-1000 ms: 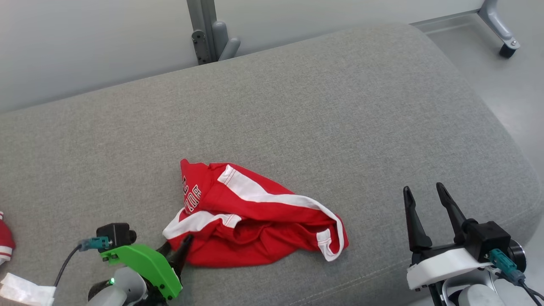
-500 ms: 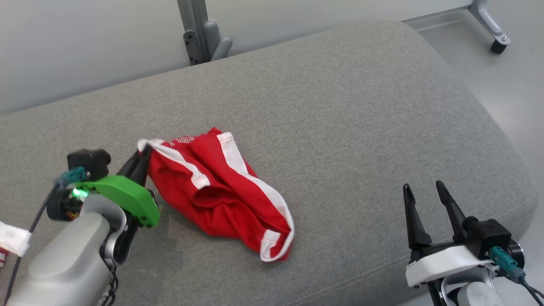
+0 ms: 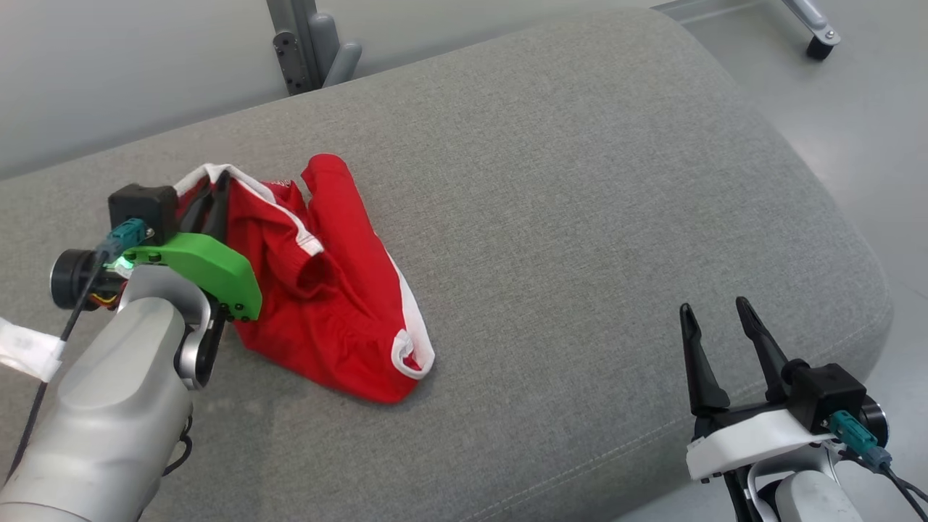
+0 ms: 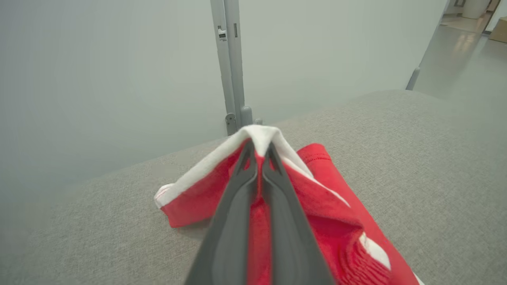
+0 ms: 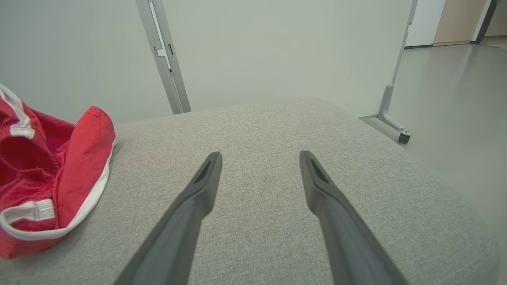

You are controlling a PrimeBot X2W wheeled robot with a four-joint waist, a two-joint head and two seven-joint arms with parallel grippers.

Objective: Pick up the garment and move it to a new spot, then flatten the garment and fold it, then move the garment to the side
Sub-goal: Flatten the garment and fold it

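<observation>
Left gripper (image 3: pixel 210 190) has its two dark fingers pressed together on a fold of the red garment (image 3: pixel 333 304), pinching it at the white band (image 3: pixel 206 171) along one edge. In the left wrist view the fingers (image 4: pixel 237 206) run up the middle with only a thin sliver between them. The white band (image 4: pixel 259 134) is draped over their tips, and red cloth (image 4: pixel 317 186) falls away on both sides.

From that pinched edge, at the far left of the grey cushion (image 3: pixel 580 217), the garment trails toward the near right. Its upper part is bunched against the gripper's green bracket (image 3: pixel 210 272). Its lower end lies on the cushion and finishes in a small white-hemmed opening (image 3: pixel 413 359). A red flap (image 3: pixel 326 170) stands up just right of the fingertips.

Right gripper (image 3: pixel 714 312) sits at the near right edge of the cushion, well apart from the garment, with its fingers spread wide and nothing between them. In the right wrist view the open fingers (image 5: pixel 198 198) point across bare cushion (image 5: pixel 261 126), and the garment (image 5: pixel 59 174) lies off to the left of them.

Beyond the cushion's far edge stands a grey metal post (image 3: pixel 297 43). A caster (image 3: pixel 819 47) rests on the floor (image 3: pixel 870 145) at the far right.
</observation>
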